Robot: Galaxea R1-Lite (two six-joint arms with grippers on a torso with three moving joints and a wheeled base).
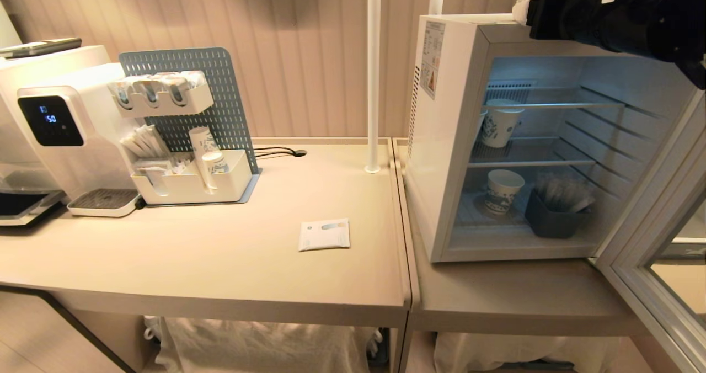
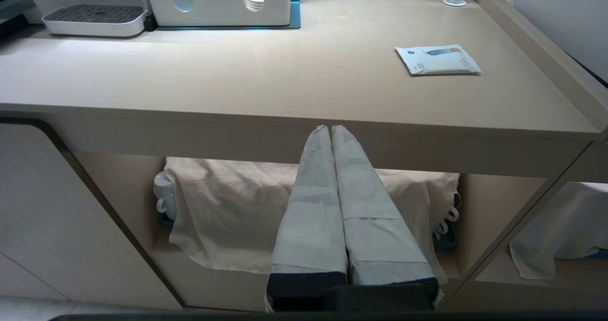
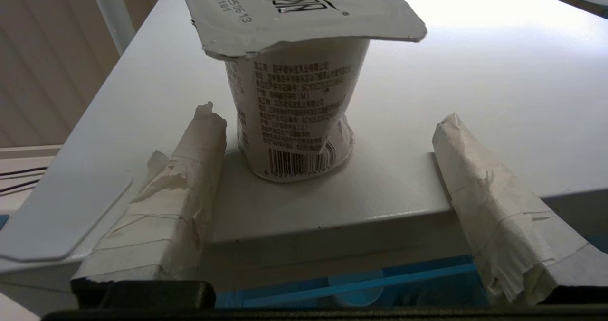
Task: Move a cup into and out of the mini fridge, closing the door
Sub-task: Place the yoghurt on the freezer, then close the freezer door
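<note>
Standing upright near front edge of fridge (image 3: 427, 74) top, cup (image 3: 294, 117) sitting free between wide-open right gripper (image 3: 327, 136) fingers; risking finger clipping cup on pullback, tipping it off edge, door (image 1: 656, 262) hanging open.

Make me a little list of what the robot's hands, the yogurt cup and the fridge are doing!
cup: upright on top of the mini fridge, near its front edge
right hand: open, fingers either side of the cup, not gripping
left hand: shut, parked below the table edge
door: swung open
inside the fridge: three paper cups, a dark bin
</note>
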